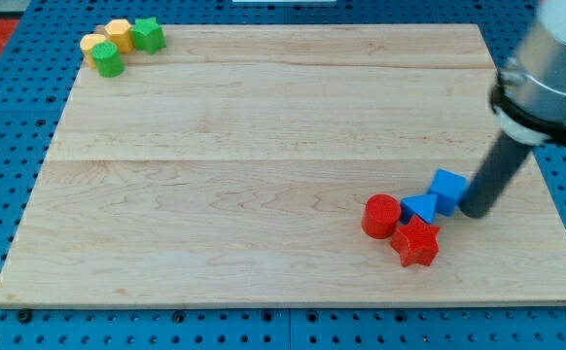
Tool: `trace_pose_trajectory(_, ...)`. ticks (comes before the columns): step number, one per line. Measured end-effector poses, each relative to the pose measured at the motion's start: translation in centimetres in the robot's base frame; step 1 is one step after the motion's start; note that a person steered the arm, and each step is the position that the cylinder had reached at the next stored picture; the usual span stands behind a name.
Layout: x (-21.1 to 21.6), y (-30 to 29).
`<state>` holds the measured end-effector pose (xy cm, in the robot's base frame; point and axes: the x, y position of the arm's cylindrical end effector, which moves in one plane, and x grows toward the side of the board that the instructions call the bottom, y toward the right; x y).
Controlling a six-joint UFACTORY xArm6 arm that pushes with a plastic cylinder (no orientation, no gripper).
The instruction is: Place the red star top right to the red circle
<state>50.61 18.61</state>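
Note:
The red circle (381, 215) lies on the wooden board (264, 165) at the view's lower right. The red star (416, 241) lies just below and to the right of it, touching it. A blue triangle (420, 207) sits between the circle and a blue cube (448, 189), just above the star. My tip (477, 211) rests on the board right of the blue cube, close to or touching it, and up and to the right of the red star.
At the board's top left corner is a cluster: a yellow circle (95, 45), a yellow hexagon (119, 33), a green circle (108, 61) and a green star (148, 35). The blue pegboard (11, 146) surrounds the board.

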Motion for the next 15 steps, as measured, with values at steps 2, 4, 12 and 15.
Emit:
trace_pose_trajectory(2,3.7,1.2)
trace_pose_trajectory(4,9.8,1.4)
trace_pose_trajectory(12,2.0,-13.0)
trace_pose_trajectory(15,-4.8,-4.9)
